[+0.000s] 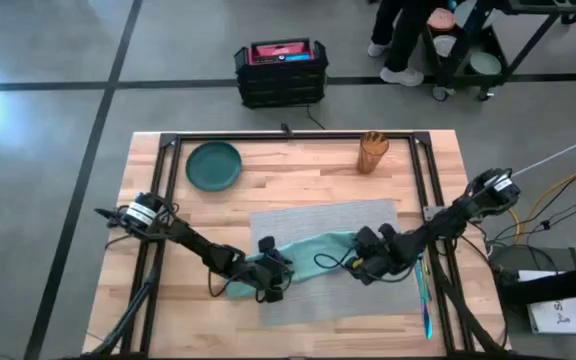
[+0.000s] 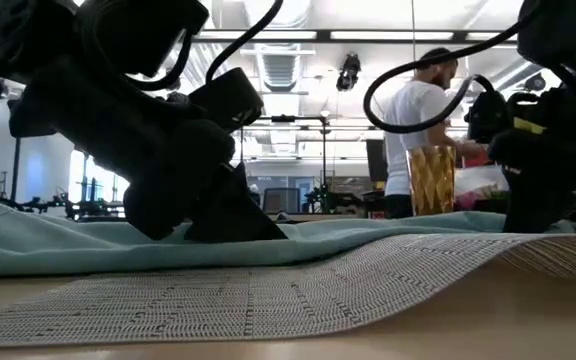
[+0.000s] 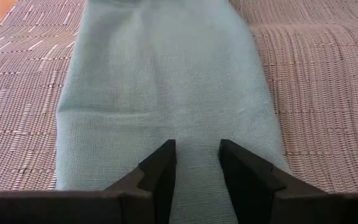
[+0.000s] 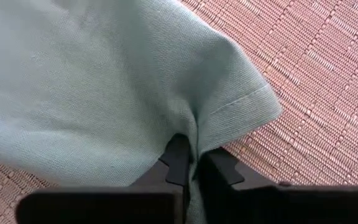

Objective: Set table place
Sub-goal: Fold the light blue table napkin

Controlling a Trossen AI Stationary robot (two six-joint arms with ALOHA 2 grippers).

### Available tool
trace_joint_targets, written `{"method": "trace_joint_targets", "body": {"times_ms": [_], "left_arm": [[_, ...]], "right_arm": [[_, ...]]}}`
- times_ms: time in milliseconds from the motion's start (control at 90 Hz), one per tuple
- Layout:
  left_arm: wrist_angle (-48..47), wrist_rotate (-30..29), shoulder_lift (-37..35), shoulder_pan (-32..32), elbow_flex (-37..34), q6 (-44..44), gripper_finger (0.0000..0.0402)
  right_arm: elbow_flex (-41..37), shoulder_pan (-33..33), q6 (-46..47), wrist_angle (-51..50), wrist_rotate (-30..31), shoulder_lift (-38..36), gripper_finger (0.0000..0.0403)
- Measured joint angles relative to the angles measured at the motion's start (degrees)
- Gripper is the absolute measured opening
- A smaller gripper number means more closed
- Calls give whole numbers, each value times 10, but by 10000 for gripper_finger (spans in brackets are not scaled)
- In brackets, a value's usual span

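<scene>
Beyond your workspace you have a grey concrete floor (image 1: 58,150) crossed by dark seam lines, a black crate (image 1: 281,73) with a red top standing on it, a person (image 2: 415,120) in a white shirt, and ceiling strip lights (image 2: 388,35) overhead.

Light wooden table (image 1: 298,165) with black metal frame. Grey woven placemat (image 1: 328,220) lying on its middle, near edge slightly lifted at one side, partly covered by a teal napkin (image 1: 303,255).
</scene>
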Motion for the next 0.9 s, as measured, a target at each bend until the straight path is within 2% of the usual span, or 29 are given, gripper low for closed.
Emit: {"method": "trace_joint_targets", "body": {"times_ms": [122,389,556,733,900], "left_arm": [[0,0,0,0,0,0,114],[0,0,0,0,0,0,114],[0,0,0,0,0,0,114],[1,0,0,0,0,0,114],[6,0,0,0,0,0,114]], "right_arm": [[9,-2,-6,-20,-22,-32,7],[28,-2,-17,-52,-4,-81,7],[51,-2,-31,-45,8,-83,7],[89,-2,-70,-7,60,-80,7],[104,-1,-119,101,124,-80,7]]}}
